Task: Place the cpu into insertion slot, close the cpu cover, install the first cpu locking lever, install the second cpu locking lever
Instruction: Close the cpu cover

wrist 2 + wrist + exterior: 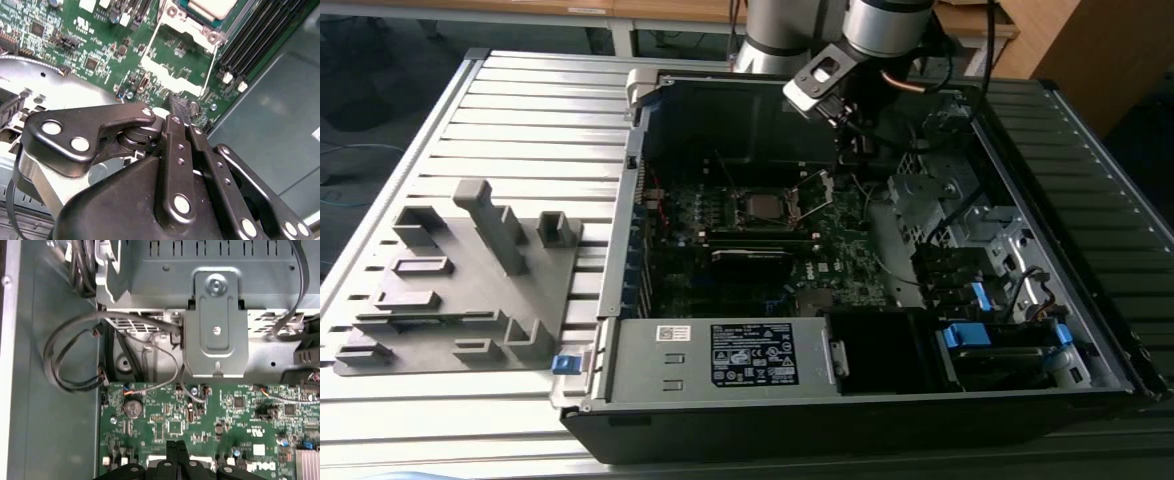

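Two black fingertips (176,107) pinched together, nothing between them: gripper (183,114) closed and empty, low over green motherboard (100,45). Tips just beside free edge of cpu cover (170,80); contact unclear. Cover swung open, board visible through its square window. Past its hinge, cpu (212,7) sits in insertion slot (197,27), silver top exposed. Memory slots (270,35) alongside. Open computer case (720,395) on slatted table (480,110).

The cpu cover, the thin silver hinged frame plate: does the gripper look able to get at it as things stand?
Probably yes. In the second wrist view the gripper, fingers shut, sits just beside the free edge of the open cpu cover, above the green circuit board. No cable or bracket crosses between them.
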Robot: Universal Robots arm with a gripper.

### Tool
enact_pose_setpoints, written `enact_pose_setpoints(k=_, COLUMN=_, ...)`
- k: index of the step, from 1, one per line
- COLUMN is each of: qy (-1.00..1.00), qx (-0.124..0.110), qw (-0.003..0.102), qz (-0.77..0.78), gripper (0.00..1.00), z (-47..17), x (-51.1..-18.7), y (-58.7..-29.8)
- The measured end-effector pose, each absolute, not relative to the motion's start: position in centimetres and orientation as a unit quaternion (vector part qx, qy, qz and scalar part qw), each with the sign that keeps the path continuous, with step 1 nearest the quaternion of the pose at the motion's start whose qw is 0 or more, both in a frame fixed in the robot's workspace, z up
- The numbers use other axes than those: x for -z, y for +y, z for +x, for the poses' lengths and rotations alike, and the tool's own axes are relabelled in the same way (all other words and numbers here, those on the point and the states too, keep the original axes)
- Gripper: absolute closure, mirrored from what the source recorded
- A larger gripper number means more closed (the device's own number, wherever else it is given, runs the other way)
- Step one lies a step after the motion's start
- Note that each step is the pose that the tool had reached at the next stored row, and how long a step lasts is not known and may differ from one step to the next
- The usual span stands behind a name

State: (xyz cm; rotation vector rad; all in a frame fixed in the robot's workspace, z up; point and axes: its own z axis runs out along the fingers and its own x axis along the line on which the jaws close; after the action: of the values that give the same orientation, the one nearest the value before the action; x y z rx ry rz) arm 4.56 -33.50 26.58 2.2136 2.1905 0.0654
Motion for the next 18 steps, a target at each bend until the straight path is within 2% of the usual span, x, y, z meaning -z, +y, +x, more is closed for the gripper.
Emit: enact_pose_setpoints(k=18, qy=0.703, qx=-0.021, qw=0.013, qz=0.711, gripper=0.89, z=5.24, x=-26.18, y=-33.45)
